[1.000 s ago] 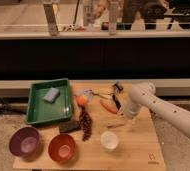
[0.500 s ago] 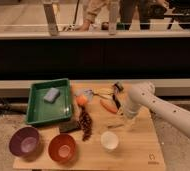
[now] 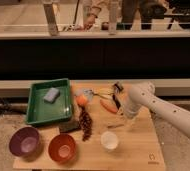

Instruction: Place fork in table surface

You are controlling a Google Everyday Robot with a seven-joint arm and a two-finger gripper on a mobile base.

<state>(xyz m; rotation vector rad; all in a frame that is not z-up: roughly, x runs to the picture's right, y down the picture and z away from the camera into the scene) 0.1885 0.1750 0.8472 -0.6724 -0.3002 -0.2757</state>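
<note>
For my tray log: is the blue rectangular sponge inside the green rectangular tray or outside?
Inside: the blue rectangular sponge lies within the walls of the green rectangular tray. The end effector is above the light-brown wooden tabletop.

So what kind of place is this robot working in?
Probably a robot lab or demo space, not a home: a logo-marked table set with a green tray, people standing behind a barrier beyond it, and the gripper low over that table.

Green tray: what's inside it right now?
One pale blue block lies in the green tray near its back; nothing in it looks covered. The pincer hangs over the table, beside the carrot.
</note>
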